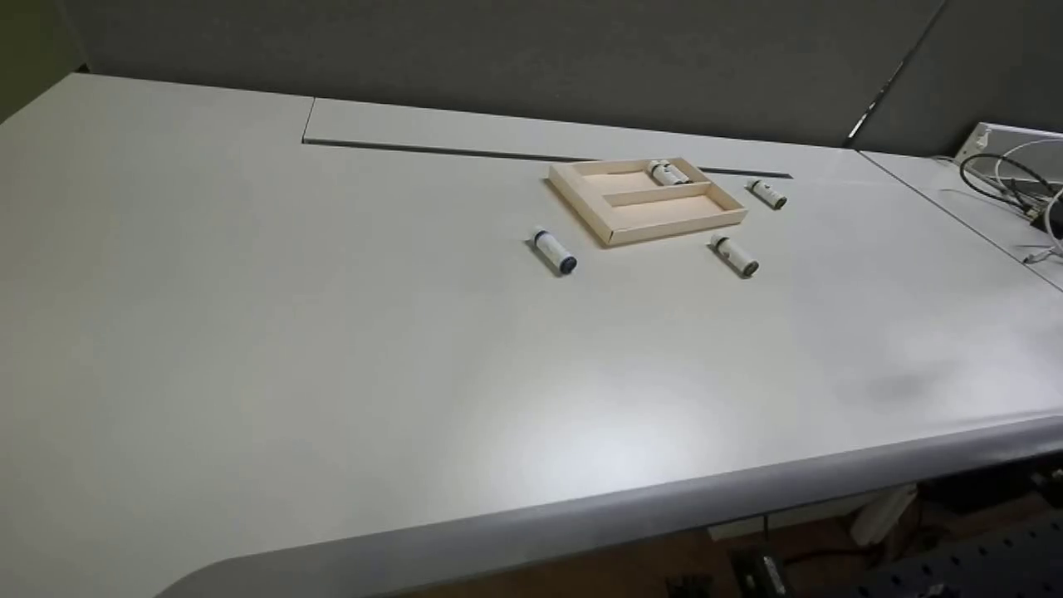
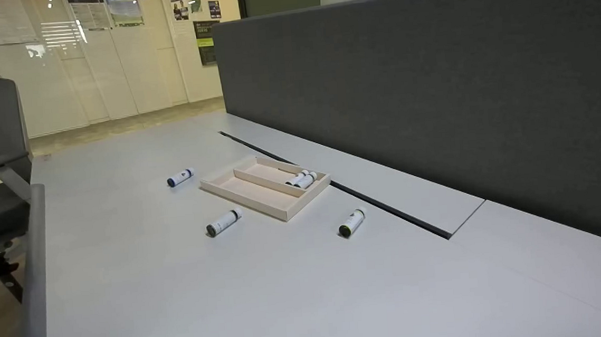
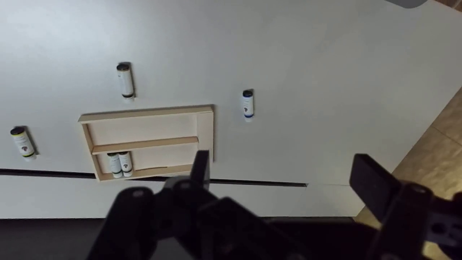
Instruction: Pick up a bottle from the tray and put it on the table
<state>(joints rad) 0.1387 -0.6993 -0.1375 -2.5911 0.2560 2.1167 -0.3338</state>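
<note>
Closest to the wrist camera, the gripper (image 3: pixel 281 166) juts up from the bottom edge, its jaws wide apart with nothing between them. Past it spreads the off-white table (image 3: pixel 306 90), twelve o'clock being the top of the wrist view. From the fingertips, a blue-banded bottle (image 3: pixel 248 104) lies on the tabletop toward eleven; the pale wooden tray (image 3: pixel 142 129) sits between nine and ten. At nine, in its lower compartment, the nearer bottle (image 3: pixel 125 163) lies beside a neighbouring bottle (image 3: pixel 115 165), seemingly touching, though both show too small to be sure. Farther out on the table are a dark-banded bottle (image 3: pixel 125 82) at ten and a yellow-banded bottle (image 3: pixel 24 144) barely past nine. Farthest, in an exterior view, a grey partition (image 2: pixel 423 102) stands toward six o'clock from the tray. With the gripper empty, the step in hand is probably the approach to a bottle in the tray. Next, it should travel toward nine o'clock, descend and close across the nearer bottle's sides; working one finger in against the neighbouring bottle may be the awkward part, before a lift over the rim onto the table.
</note>
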